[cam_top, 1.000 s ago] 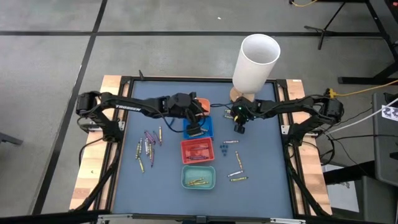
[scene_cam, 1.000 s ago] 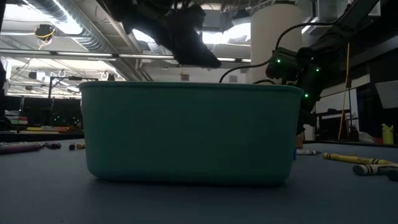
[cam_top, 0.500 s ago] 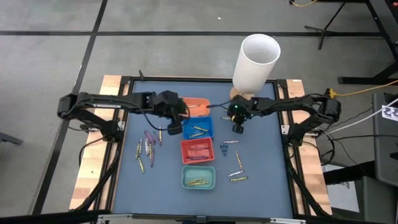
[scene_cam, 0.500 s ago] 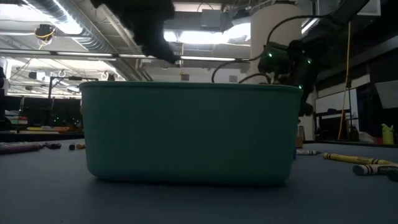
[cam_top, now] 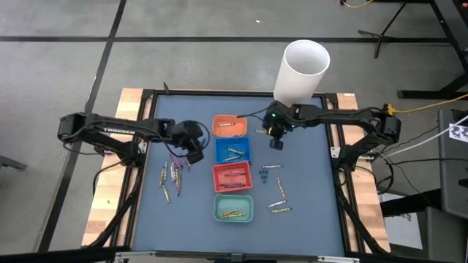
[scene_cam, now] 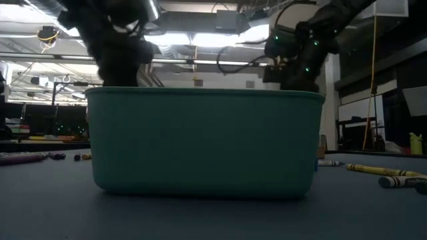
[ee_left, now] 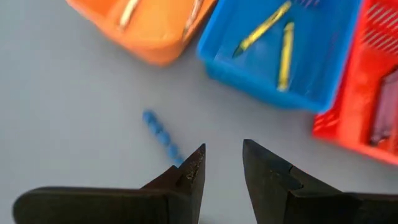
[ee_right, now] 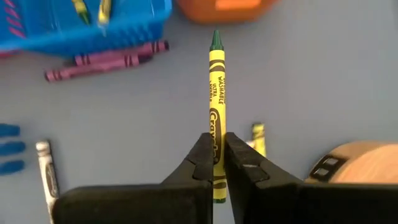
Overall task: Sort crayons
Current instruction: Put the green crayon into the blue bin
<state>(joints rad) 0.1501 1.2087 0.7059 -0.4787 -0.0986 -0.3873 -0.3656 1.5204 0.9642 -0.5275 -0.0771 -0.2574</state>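
The left end effector (cam_top: pixel 194 155) has swung left off the blue tray (cam_top: pixel 234 150) to the purple crayons (cam_top: pixel 175 162) on the tabletop (cam_top: pixel 307 190), fingers released: a delivery looks finished. The right end effector (cam_top: pixel 276 143), near the orange tray (cam_top: pixel 229 125), has drifted farther, clenched on a yellow crayon (ee_right: pixel 215 112).

1. Four trays (cam_top: pixel 232 176) stand in one row down the middle of the desk (cam_top: pixel 307 212), each with crayons in it.
2. A loose cluster of crayons (cam_top: pixel 172 172) lies left of the row; another group (cam_top: pixel 278 197) lies right of it.
3. A tall cylinder (cam_top: pixel 299 71) stands at the far edge, right of centre.
4. The left gripper (cam_top: pixel 191 151) hangs between the left cluster and the trays.
5. The right gripper (cam_top: pixel 276 137), just before the cylinder, clamps a crayon (ee_right: pixel 216 93).
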